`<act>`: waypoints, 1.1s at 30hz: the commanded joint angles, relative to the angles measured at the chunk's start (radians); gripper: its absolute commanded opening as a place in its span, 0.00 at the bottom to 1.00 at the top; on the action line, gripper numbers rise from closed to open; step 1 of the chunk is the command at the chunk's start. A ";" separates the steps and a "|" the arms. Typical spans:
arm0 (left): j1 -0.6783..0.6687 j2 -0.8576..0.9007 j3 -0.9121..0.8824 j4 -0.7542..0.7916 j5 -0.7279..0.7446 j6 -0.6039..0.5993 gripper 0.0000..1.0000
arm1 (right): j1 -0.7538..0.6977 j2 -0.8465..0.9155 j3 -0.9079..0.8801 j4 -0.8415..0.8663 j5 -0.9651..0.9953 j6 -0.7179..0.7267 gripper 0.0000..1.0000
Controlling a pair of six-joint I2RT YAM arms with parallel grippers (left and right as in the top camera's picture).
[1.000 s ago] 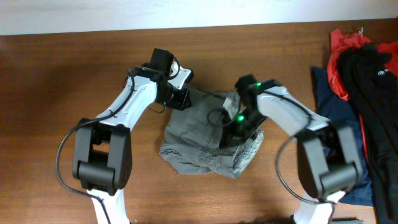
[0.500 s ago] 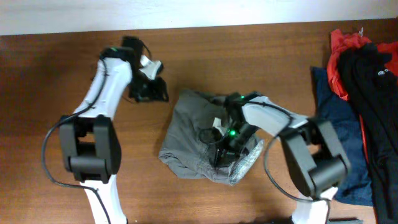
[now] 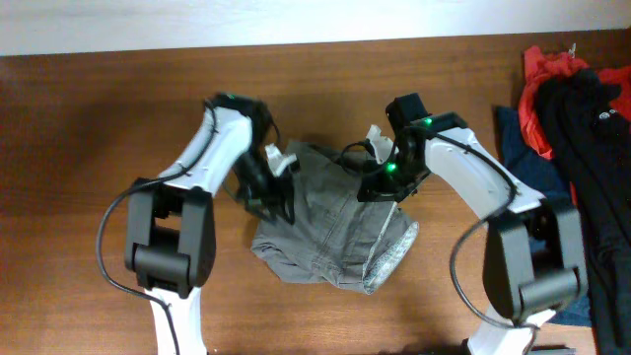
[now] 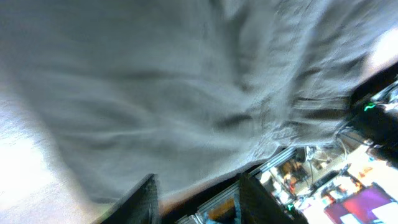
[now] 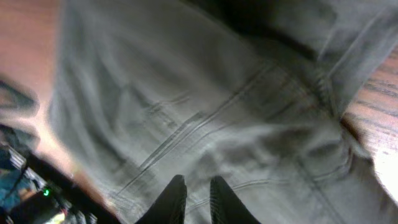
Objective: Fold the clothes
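Observation:
The grey-olive shorts (image 3: pixel 330 222) lie crumpled in the middle of the table, with the lighter inner waistband (image 3: pixel 391 251) showing at the lower right. My left gripper (image 3: pixel 273 202) is open at the shorts' left edge; in the left wrist view its fingers (image 4: pixel 199 196) stand wide apart just above blurred fabric (image 4: pixel 186 93). My right gripper (image 3: pixel 380 184) is over the shorts' upper right part. In the right wrist view its fingers (image 5: pixel 196 199) are almost together over stitched fabric (image 5: pixel 205 124), with nothing clearly pinched.
A pile of red (image 3: pixel 537 79) and black (image 3: pixel 592 128) garments lies on a navy blue cloth (image 3: pixel 521 158) at the right edge. The brown wooden table (image 3: pixel 89 148) extends to the left.
My left arm swung from near the shorts' upper left corner down to the shorts' left edge. My right gripper moved from the shorts' lower middle up to their upper right.

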 commanded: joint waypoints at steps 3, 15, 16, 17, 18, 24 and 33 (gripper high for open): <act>-0.037 -0.008 -0.325 0.192 -0.061 -0.059 0.23 | -0.002 0.138 0.004 0.079 0.037 0.136 0.05; 0.153 -0.008 -0.247 0.557 -0.215 -0.187 0.28 | -0.014 0.178 0.004 0.018 0.058 0.204 0.04; 0.170 -0.008 -0.188 0.559 -0.218 -0.187 0.28 | -0.014 0.178 0.004 -0.002 0.058 0.204 0.04; 0.183 -0.008 -0.144 0.559 -0.218 -0.187 0.29 | -0.014 0.178 0.004 -0.013 0.058 0.204 0.04; 0.206 -0.008 -0.060 0.545 -0.218 -0.187 0.29 | -0.014 0.177 0.004 -0.027 0.057 0.195 0.05; 0.307 -0.008 0.390 0.204 -0.145 -0.188 0.53 | -0.014 0.112 0.008 -0.050 -0.016 -0.027 0.09; 0.266 -0.008 0.363 -0.197 -0.097 -0.165 0.61 | -0.014 -0.093 0.025 0.061 -0.018 -0.122 0.27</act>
